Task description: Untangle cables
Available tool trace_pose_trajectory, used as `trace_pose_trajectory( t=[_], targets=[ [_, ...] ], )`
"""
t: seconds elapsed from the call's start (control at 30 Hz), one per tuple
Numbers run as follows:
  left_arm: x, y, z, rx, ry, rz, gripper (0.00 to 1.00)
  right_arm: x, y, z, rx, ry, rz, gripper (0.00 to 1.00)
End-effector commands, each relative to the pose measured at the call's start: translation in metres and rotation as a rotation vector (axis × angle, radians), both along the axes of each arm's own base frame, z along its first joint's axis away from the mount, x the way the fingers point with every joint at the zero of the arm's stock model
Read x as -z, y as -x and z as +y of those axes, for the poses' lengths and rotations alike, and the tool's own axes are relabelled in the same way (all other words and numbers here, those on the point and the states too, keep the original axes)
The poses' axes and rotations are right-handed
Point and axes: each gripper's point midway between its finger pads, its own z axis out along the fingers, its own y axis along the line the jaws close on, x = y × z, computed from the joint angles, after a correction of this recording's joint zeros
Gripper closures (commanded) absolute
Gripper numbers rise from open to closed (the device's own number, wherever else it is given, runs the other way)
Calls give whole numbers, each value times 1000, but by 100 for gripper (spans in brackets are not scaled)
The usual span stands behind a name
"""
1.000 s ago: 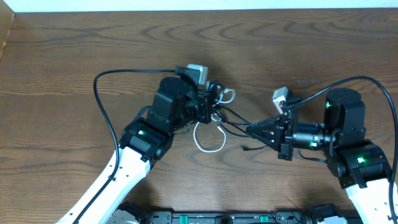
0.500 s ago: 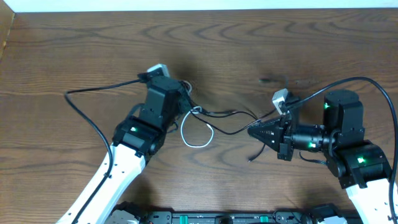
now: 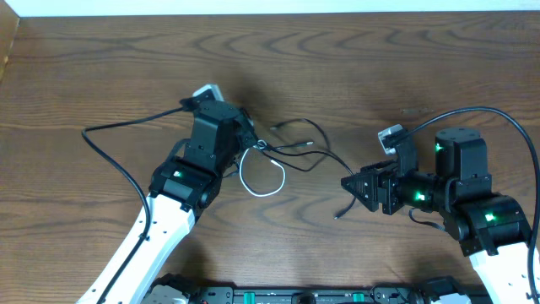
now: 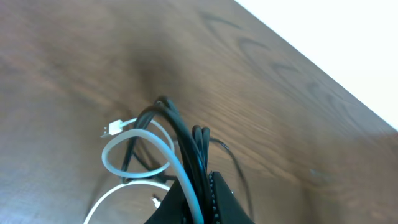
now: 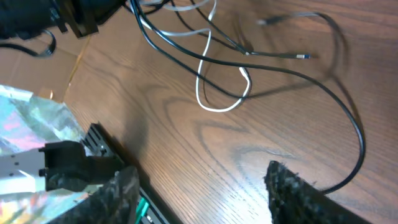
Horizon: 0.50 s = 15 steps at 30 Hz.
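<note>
Dark wood tabletop (image 3: 101, 76) carries it all: my left gripper (image 3: 251, 144) pinches the cables (image 3: 291, 150), limp and light I judge, at their tangle mid-table, my right gripper (image 3: 347, 183) gapes empty nearby, and I'd take a black strand (image 3: 327, 157) near its small plug (image 5: 303, 56).

A dark brown bench (image 3: 101, 67) with a bold, wavy wood grain fills nearly every view. Its surface has a dull sheen, and the light on it is even and soft. Beyond its far edge runs a plain white strip (image 3: 270, 6), which shows as a bright white area (image 4: 348, 37) in the left wrist view. At the far left corner lies a paler tan surface (image 3: 5, 42), like cardboard (image 5: 31, 71). Beside this sits a crinkled, shiny sheet (image 5: 31, 118). A black rail (image 3: 295, 295) with small green lights lines the near edge.
</note>
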Motion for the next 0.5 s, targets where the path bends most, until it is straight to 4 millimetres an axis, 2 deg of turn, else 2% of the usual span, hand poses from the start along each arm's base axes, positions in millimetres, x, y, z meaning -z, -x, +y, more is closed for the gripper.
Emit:
trace_pose_trajectory(
  t=[0.0,0.23,0.47],
  targets=[
    [-14,2,-26,223,-21,-69,93,-5,0,0,3,5,-17,34],
    [-41,26,-81,669,4,-241,93,-8,5,5,-25,-25,-11,23],
    [-65,60,-113,981,91,-374,92,-22,9,15,-106,-89,-61,22]
  ],
)
